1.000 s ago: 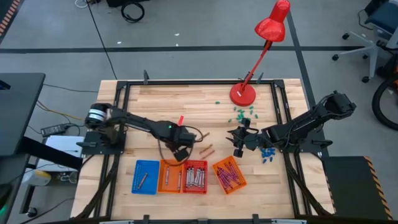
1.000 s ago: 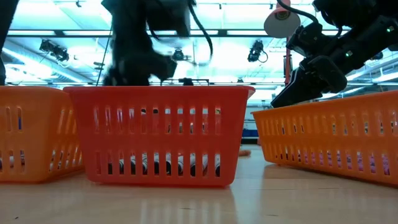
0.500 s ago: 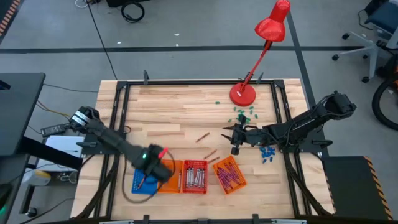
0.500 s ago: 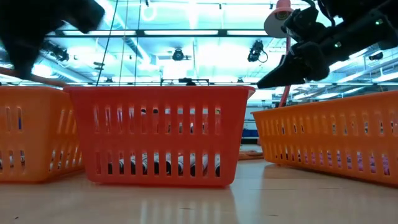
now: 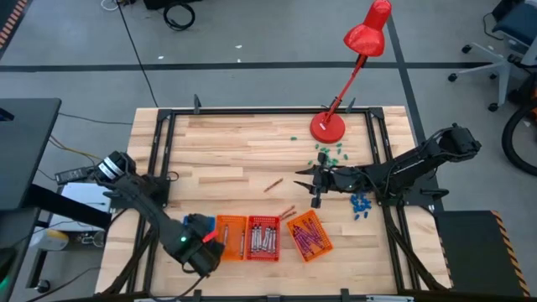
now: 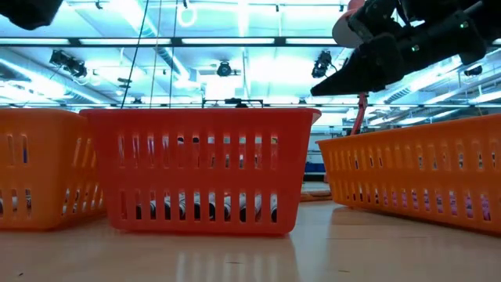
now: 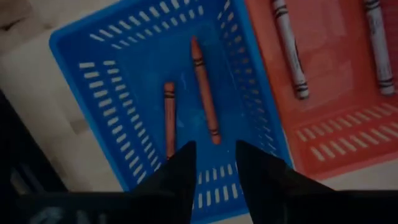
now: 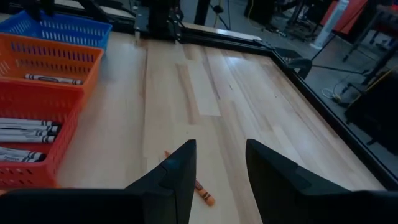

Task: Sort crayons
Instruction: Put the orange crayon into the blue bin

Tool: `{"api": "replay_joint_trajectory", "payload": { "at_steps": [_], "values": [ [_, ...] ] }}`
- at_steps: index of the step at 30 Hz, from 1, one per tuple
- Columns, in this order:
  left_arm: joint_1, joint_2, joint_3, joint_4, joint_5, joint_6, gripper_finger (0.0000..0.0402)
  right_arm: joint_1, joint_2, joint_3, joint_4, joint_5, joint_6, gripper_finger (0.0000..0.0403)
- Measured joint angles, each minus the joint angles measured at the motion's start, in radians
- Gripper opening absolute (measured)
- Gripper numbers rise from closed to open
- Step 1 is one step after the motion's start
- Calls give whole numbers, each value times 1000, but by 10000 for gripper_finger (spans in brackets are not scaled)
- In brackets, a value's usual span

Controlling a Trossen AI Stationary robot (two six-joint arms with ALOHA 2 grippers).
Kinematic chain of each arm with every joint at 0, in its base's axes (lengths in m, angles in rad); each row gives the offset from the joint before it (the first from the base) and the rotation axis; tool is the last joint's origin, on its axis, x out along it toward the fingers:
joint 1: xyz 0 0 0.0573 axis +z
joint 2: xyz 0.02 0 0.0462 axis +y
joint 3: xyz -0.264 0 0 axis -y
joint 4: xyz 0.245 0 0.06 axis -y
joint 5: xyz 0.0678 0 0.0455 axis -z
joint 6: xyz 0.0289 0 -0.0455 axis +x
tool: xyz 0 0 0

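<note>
My left gripper (image 5: 201,252) hovers open over the blue basket (image 7: 106,74) at the table's near left. Two orange-red crayons (image 7: 204,90) lie flat on that basket's floor, just ahead of the fingertips (image 7: 214,168). My right gripper (image 5: 304,178) is open and empty above the table's middle right, pointing toward the table's left. An orange crayon (image 8: 199,186) lies flat on the wood below its fingers (image 8: 221,168), and it shows in the high view (image 5: 273,184) too. Two more loose crayons (image 5: 287,211) lie by the baskets.
An orange basket (image 5: 231,237), a red basket (image 5: 263,238) of grey crayons and a tilted orange basket (image 5: 309,236) of purple ones stand in a row along the near edge. A red lamp (image 5: 327,126), green bits (image 5: 327,153) and blue bits (image 5: 361,205) are at the right.
My left gripper has swung from the table's middle toward the near left edge, carrying a red-orange crayon, and now stands over the blue basket, where two crayons lie instead of one. My right gripper has moved toward the table's left and a little toward the far edge, toward the loose orange crayon.
</note>
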State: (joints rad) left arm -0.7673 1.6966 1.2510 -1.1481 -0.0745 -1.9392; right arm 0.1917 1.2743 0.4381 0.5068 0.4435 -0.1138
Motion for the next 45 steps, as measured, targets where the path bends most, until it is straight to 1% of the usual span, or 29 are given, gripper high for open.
{"api": "replay_joint_trajectory", "payload": {
  "at_steps": [2,5,10,13,19,22,25,28,29,31,35,37,39,45],
  "values": [
    [1,-5,0,2,-28,11,128,0,0,0,2,0,-2,144],
    [15,-11,6,45,-128,108,129,0,0,0,2,-16,-10,144],
    [93,-11,6,144,-283,344,130,0,0,0,1,-112,-21,144],
    [160,-8,6,217,-323,519,130,0,0,0,-10,-168,-21,144],
    [338,11,6,406,-318,874,130,2,0,0,-19,-170,8,144],
    [426,23,6,476,-256,1012,130,2,0,0,-47,-159,33,144],
    [511,54,8,570,-159,1106,130,2,0,0,-83,-151,59,144],
    [573,109,10,634,-88,1189,130,2,0,1,-112,-147,83,144],
    [588,132,25,637,-80,1212,130,3,-1,0,-127,-138,92,144],
    [610,175,65,592,-73,1261,130,6,-1,0,-149,-119,109,144],
    [645,263,172,517,-94,1349,130,23,-2,0,-194,-82,132,144],
    [664,299,211,513,-99,1378,130,33,-2,0,-207,-74,141,144],
    [687,326,231,485,-102,1397,130,45,-2,0,-213,-74,148,144],
    [757,368,235,499,-107,1440,131,79,-3,0,-232,-64,165,144]
  ]
}}
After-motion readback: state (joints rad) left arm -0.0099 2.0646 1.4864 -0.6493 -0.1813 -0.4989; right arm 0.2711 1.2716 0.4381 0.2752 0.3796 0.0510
